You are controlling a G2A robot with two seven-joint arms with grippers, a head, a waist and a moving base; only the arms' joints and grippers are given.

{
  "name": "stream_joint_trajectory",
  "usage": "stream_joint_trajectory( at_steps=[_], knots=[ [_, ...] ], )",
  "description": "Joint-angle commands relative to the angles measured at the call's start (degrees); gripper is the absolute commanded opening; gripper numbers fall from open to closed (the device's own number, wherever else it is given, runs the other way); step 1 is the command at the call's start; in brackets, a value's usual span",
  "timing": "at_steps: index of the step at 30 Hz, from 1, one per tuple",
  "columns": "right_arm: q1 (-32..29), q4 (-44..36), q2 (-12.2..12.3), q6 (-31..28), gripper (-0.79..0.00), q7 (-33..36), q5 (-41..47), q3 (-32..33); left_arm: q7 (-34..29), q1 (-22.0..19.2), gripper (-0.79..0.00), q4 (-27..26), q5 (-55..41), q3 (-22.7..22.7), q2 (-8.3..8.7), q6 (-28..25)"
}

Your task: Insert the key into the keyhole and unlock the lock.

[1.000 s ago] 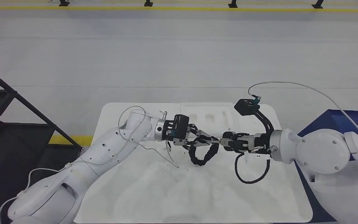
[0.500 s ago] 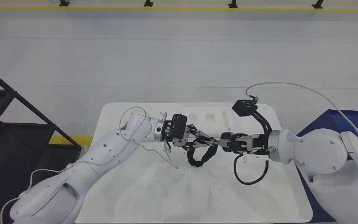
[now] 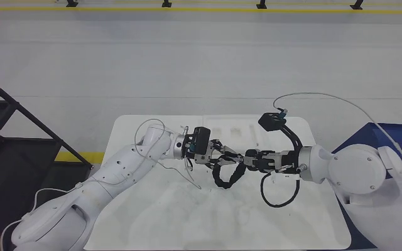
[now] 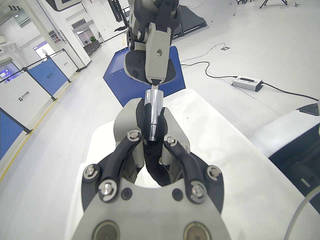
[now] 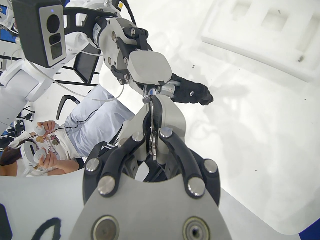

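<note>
Holder: left gripper [image 4: 150, 119], just left of centre in the top view, pads pinching the chrome lock cylinder [image 4: 153, 101] clear of the table [image 3: 188, 213].
Lock: cylinder's free end points right, toward the key; its black cable [image 5: 192, 92] hangs in a loop below, at centre of the top view.
Key [image 5: 151, 128]: just right of the cylinder, tip at its end face; depth of entry cannot be told.
Driver: right gripper [image 5: 153, 112], right of centre in the top view, fingers pressed flat on the key.
Risk, misalignment: if blade and cylinder sit off axis, the tip would likely skid on the chrome face or jam.
Risk, slip: the smooth cylinder may twist in the left pads when the key turns, wasting the turn.
Risk, pivot: the thin key could swivel between the right fingers under a push.
Risk, contact: the two grippers' fingertips are near each other; a further push may bump them.
Surroundings: white foam tray [image 3: 242, 125] with recesses, upper centre of the top view, apart from both grippers.
Obstruction: cable loop just below the line of approach; judged no hindrance.
</note>
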Motion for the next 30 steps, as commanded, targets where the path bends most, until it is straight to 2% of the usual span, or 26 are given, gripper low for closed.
stream_joint_trajectory(
  at_steps=[1,13,30],
  knots=[
    [0.22,-0.06,0.02,0.34,-0.785,0.01,-0.57,-0.38,0.0,-0.15,-0.785,-0.08,-0.04,0.19,0.01,-0.01],
    [1.13,-0.12,0.06,0.6,-0.785,-0.34,-0.39,-1.58,0.13,-0.65,-0.785,0.28,-0.56,1.13,0.06,0.12],
    [1.88,3.86,-0.24,-1.32,-0.77,-3.42,2.4,-3.06,0.36,-0.61,-0.785,1.93,-3.65,2.73,-0.1,0.35]
  ],
)
